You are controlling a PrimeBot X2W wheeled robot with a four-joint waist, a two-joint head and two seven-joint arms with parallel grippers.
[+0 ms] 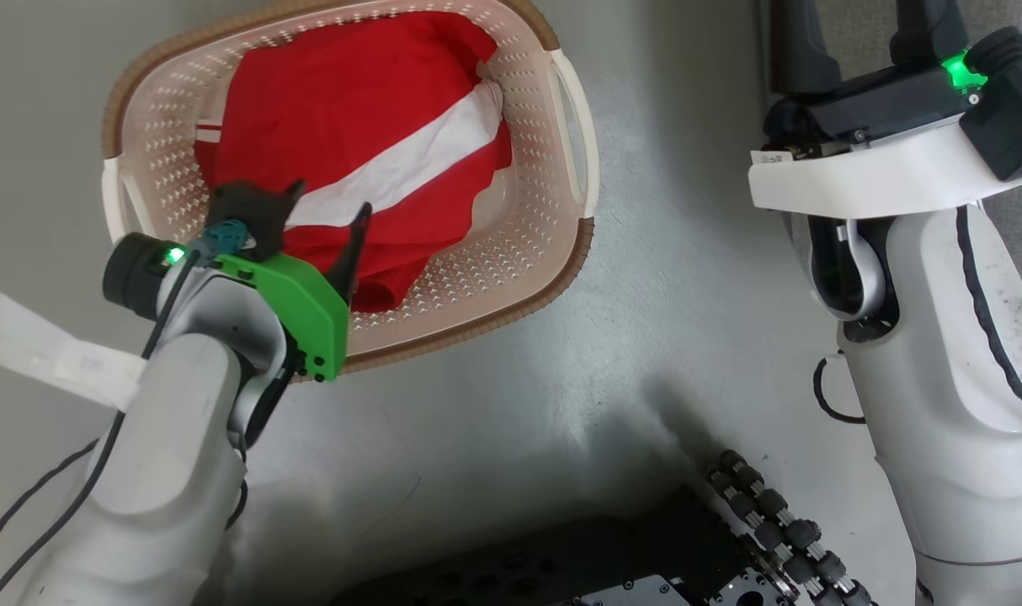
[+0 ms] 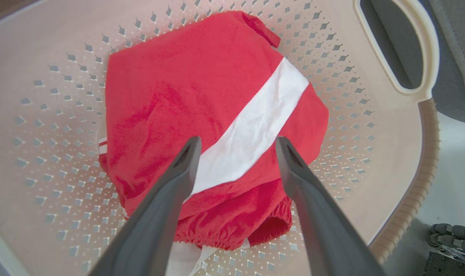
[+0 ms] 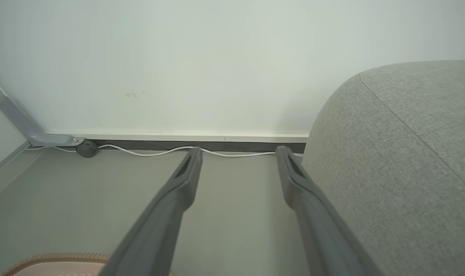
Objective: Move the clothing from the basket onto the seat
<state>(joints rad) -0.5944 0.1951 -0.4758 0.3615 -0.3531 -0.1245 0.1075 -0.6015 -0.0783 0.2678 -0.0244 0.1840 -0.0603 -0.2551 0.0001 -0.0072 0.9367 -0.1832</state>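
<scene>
The cream perforated basket (image 1: 578,143) stands on the grey floor at the upper left of the head view. Inside lies the clothing (image 1: 343,101), a crumpled red garment with a broad white stripe and an elastic hem. My left gripper (image 1: 330,210) hangs over the basket's near side, open, its fingers just above the garment. In the left wrist view the left gripper (image 2: 237,141) straddles the white stripe of the clothing (image 2: 171,96), nothing between the fingers. My right gripper (image 3: 238,151) is open and empty, held beside the grey fabric seat (image 3: 401,153).
The basket's brown rim (image 3: 52,258) peeks in at the right wrist view's bottom left. A white cable (image 3: 159,151) runs along the wall's skirting, beside a grey metal leg (image 3: 18,119). My wheeled base (image 1: 772,522) sits low centre. White paper (image 1: 39,349) is stuck to my left arm.
</scene>
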